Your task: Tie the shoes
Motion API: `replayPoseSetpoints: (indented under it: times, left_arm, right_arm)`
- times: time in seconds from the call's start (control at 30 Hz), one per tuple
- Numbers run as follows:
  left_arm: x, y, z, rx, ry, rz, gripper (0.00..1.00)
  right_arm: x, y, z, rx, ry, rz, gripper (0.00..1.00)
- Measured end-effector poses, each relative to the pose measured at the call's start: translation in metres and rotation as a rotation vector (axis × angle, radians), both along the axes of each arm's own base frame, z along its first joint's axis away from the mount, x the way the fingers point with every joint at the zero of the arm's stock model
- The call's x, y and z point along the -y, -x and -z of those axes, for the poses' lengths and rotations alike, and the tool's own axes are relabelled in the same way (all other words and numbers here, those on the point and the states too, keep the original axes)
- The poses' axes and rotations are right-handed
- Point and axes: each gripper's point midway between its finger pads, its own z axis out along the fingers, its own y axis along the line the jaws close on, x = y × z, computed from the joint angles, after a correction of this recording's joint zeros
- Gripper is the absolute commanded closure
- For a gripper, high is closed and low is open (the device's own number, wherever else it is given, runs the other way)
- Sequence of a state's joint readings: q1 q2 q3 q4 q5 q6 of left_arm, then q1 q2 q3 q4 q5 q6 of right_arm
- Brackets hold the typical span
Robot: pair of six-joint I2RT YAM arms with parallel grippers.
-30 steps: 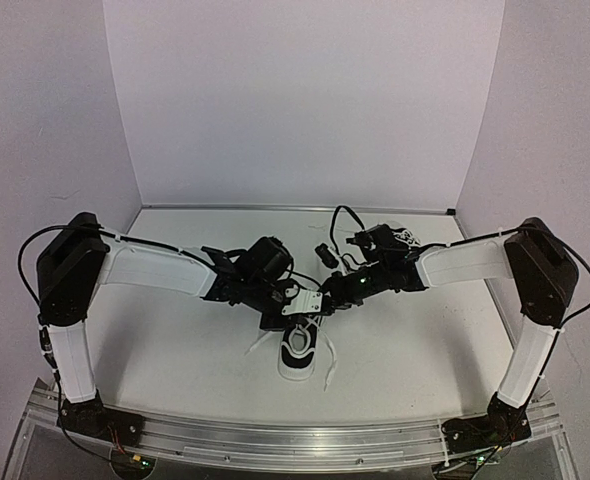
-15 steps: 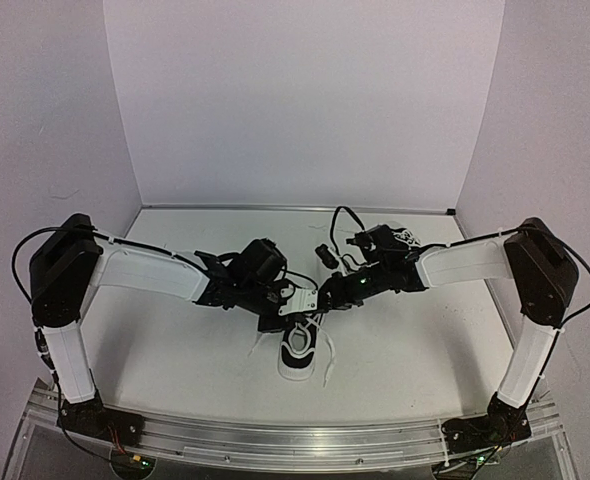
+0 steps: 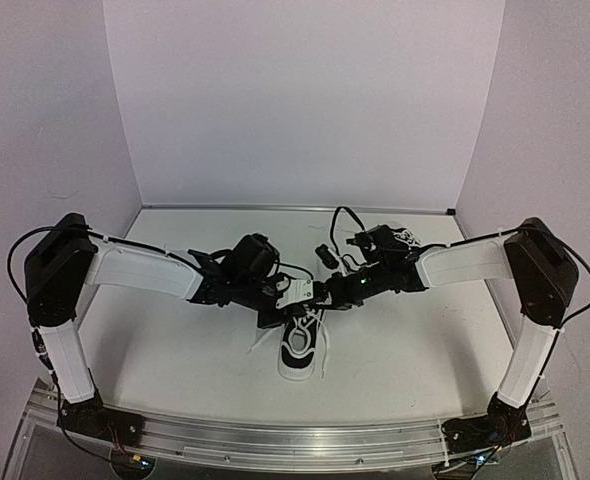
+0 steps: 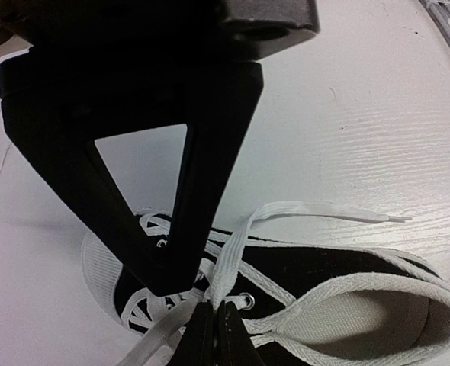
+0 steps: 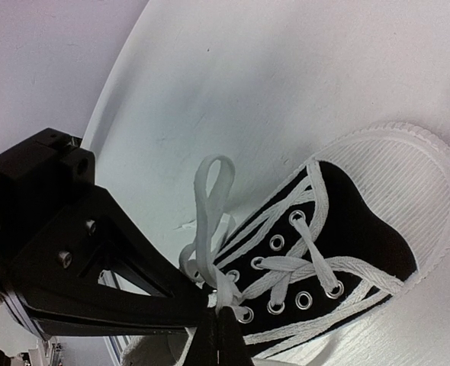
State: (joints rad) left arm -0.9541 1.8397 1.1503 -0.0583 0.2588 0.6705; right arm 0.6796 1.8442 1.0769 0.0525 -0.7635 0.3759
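The left arm has edged back from the black, white-soled sneaker (image 3: 298, 350). Near the eyelets (image 5: 286, 293), left fingers (image 4: 198, 343) and right fingers (image 5: 210, 347) pinch its limp white lace (image 5: 210, 198).

White table (image 3: 425, 350), pale lavender walls (image 3: 305, 100)

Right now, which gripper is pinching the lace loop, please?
The right gripper: the loop rises from its tips, whereas the left gripper holds a strand trailing free.

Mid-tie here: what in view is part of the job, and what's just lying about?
In the job: shoe, laces, left gripper and right gripper, both shut on laces.
Lying about: half-hidden black-and-white thing at the back, perhaps the second shoe.
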Motion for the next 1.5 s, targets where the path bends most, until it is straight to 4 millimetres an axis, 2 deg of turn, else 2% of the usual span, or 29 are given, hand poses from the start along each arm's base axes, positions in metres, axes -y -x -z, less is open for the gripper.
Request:
replayPoseSetpoints:
  times: [0.23,0.53,0.77,1.23,1.5]
  left_arm:
    - [0.001,-0.002,-0.001,-0.018,0.014,-0.022,0.98]
    - [0.008,-0.008,0.016,-0.063,0.031,-0.067,1.0]
    - [0.009,-0.015,0.012,-0.093,0.088,-0.115,1.0]
    - [0.003,-0.015,0.014,-0.163,0.201,-0.178,1.0]
    - [0.004,-0.023,0.007,-0.18,0.25,-0.217,1.0]
  right_arm:
    - [0.0,0.0,0.0,0.001,0.0,0.0,1.0]
    - [0.0,0.0,-0.003,0.005,-0.004,0.0,1.0]
    - [0.0,0.0,-0.003,0.006,-0.005,0.001,1.0]
    - [0.002,0.003,0.002,-0.004,0.001,0.002,1.0]
    - [0.002,0.004,0.001,-0.01,-0.005,-0.002,1.0]
